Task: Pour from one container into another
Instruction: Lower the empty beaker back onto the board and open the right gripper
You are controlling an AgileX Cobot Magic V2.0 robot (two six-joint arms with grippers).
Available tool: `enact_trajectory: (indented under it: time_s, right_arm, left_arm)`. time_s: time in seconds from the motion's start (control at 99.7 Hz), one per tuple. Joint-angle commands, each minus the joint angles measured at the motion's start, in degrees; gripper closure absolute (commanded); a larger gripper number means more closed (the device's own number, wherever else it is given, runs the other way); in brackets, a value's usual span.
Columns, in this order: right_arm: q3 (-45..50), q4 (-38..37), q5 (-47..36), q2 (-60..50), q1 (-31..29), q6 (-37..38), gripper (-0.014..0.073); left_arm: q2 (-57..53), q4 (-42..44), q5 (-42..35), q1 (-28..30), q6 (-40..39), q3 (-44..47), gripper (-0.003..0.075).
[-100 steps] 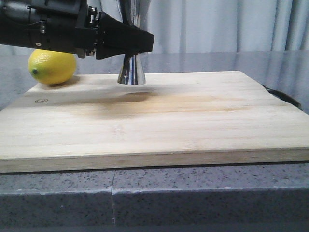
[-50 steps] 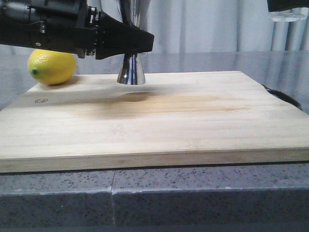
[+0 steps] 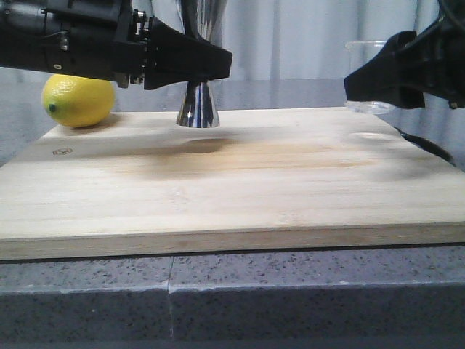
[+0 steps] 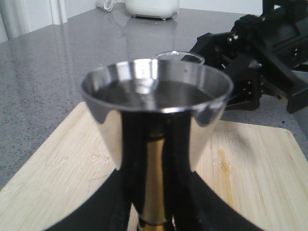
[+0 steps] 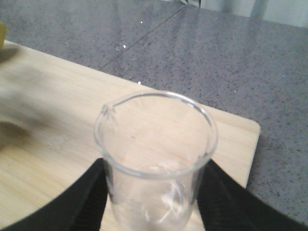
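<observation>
Fingers of the left gripper (image 3: 211, 64) are clamped on the narrow gold-banded waist of the steel jigger (image 3: 197, 102), which is held upright a little above the far part of the wooden cutting board (image 3: 232, 182); the left wrist view shows its upper cup (image 4: 156, 103) open and level. At the board's right side, the right gripper (image 3: 363, 83) is closed around the clear glass beaker (image 5: 156, 154), held upright above the board's far right corner, pouring lip showing on its rim. A yellow lemon (image 3: 78, 100) rests at the board's far left corner, beside the jigger.
</observation>
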Motion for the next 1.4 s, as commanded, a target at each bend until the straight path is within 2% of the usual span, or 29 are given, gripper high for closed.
enact_trajectory:
  time_s: [0.0,0.17,0.542,0.612,0.782,0.852,0.993,1.244,1.394]
  right_arm:
    - [-1.4,0.5,-6.7,0.3,-1.1,-1.3,0.0302]
    - [-1.4,0.6,-9.3,2.9,-3.4,-1.4,0.0302]
    - [-1.4,-1.1,-10.3,7.1,-3.4,-1.5,0.0298]
    - [-1.4,-1.0,-10.5,7.1,-3.4,-1.5,0.025]
    - [-1.4,-1.0,-8.9,6.7,-3.4,0.0,0.0024]
    - [-1.4,-1.0,-6.4,5.4,-3.4,1.7,-0.0013]
    - [-1.4,-1.2,1.6,0.6,-2.9,5.0,-0.0013]
    - [-1.4,-1.3,22.5,-11.3,2.3,11.6,-0.0013]
    - [-1.5,0.3,35.1,-18.5,6.4,12.3,-0.0013]
  left_arm:
    - [-3.1,-4.8,5.9,-0.4,0.1,-1.7,0.0572]
    - [-3.1,-4.8,5.9,-0.4,0.1,-1.7,0.0572]
    - [-3.1,-4.8,5.9,-0.4,0.1,-1.7,0.0572]
    - [-3.1,-4.8,5.9,-0.4,0.1,-1.7,0.0572]
    - [-3.1,-4.8,5.9,-0.4,0.1,-1.7,0.0572]
    - [-3.1,-4.8,5.9,-0.4,0.1,-1.7,0.0572]
    - [-3.1,-4.8,5.9,-0.4,0.1,-1.7,0.0572]
    - [-3.1,-4.8,5.9,-0.4,0.1,-1.7,0.0572]
    - [-3.1,-4.8,5.9,-0.4,0.1,-1.7,0.0572]
